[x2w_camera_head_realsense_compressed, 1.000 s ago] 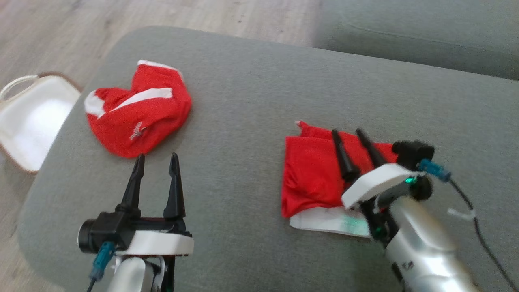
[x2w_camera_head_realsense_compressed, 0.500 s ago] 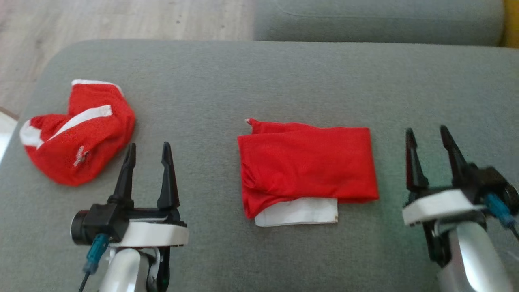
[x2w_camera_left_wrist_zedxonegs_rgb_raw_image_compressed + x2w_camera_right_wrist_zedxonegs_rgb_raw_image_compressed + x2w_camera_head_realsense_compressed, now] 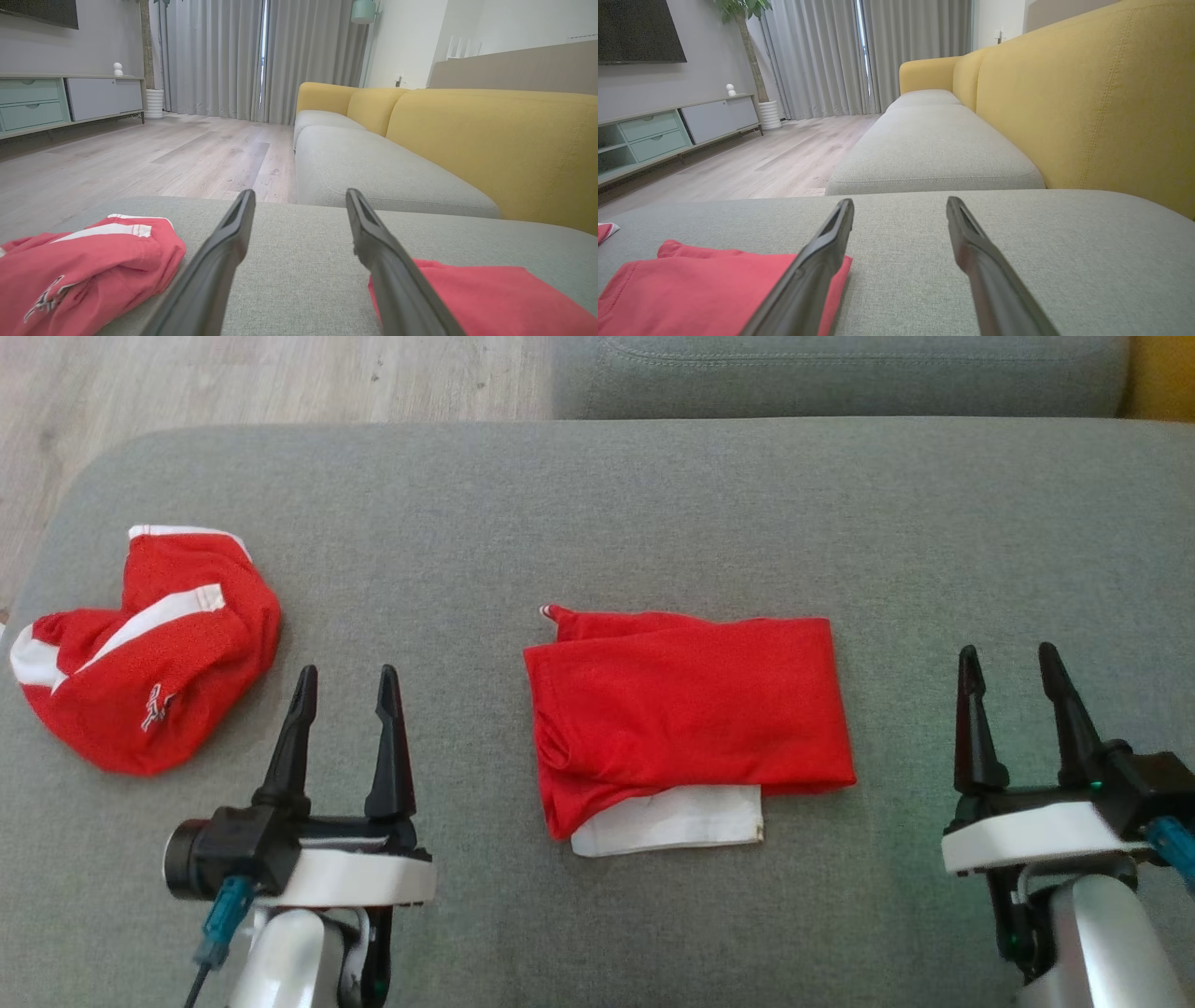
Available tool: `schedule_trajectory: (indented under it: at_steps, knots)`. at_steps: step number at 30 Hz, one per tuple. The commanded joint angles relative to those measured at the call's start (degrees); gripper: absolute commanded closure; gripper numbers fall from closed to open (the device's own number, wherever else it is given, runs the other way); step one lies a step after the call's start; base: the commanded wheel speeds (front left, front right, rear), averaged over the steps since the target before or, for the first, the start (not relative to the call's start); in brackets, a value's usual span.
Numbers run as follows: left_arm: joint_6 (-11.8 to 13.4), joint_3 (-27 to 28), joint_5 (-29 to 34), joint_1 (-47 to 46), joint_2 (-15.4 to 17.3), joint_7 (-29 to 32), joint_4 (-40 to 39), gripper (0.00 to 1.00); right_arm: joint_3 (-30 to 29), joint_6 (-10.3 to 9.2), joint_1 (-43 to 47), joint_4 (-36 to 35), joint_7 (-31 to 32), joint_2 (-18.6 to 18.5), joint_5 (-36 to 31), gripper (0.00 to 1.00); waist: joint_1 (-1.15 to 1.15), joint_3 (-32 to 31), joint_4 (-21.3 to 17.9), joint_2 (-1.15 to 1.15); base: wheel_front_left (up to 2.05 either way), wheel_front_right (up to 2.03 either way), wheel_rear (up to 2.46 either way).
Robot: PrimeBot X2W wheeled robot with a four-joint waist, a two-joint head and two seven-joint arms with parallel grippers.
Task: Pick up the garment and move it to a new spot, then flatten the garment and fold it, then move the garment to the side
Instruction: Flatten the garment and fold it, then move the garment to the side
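Two red garments lie on the grey sofa cushion (image 3: 597, 523); the folded garment (image 3: 686, 719) sits in the middle as a fairly neat rectangle, with a white layer (image 3: 667, 819) poking out from under its near edge; the crumpled garment (image 3: 140, 663) is heaped well apart from it, at the robot's left end. The left hand (image 3: 345, 674) hovers between the two, released and holding nothing; the right hand (image 3: 1006, 653) is likewise spread and empty, just off the folded garment's right edge; neither touches cloth.

Folding looks done, so the step left is probably carrying the folded garment aside. The fold could fall open if a hand pinches only the top red layer, since the white layer underneath is offset and looks loose; the thin, smooth-looking fabric may slip from a shallow pinch; dragging instead of lifting could bunch it against the textured cushion; lifting one side alone would likely let the other sag and unroll; a move toward the left risks landing on the crumpled garment.

As for writing, a small white emblem (image 3: 157, 707) marks the crumpled garment, too small and blurred to read; the folded garment shows no lettering.
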Motion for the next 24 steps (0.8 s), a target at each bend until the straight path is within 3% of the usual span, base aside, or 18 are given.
schedule_trajectory:
  at_steps: [1, 12, 24]
  knots:
    - [0.4, 1.9, 0.0, -1.2, 0.1, -0.3, -2.1, 0.00, 1.2, 0.39, -1.0, -2.3, 0.1, -0.1, 0.3, 0.00, 0.00, 0.1, 0.2, 0.00, 0.00, 0.00, 0.00]
    - [0.3, 0.6, -0.9, -2.5, 0.1, -0.3, -2.6, 0.00, 2.0, 0.39, -2.6, -1.5, 4.6, -0.1, 1.5, 0.00, 0.00, 2.9, 2.2, 0.00, 0.00, 0.00, 0.00]
    - [0.5, -2.3, -2.1, -5.2, 0.1, -0.3, -2.2, 0.00, 8.9, 0.39, -6.6, 10.6, 11.5, -0.1, 7.8, 0.00, 0.00, 6.9, 5.8, 0.00, 0.00, 0.00, 0.00]
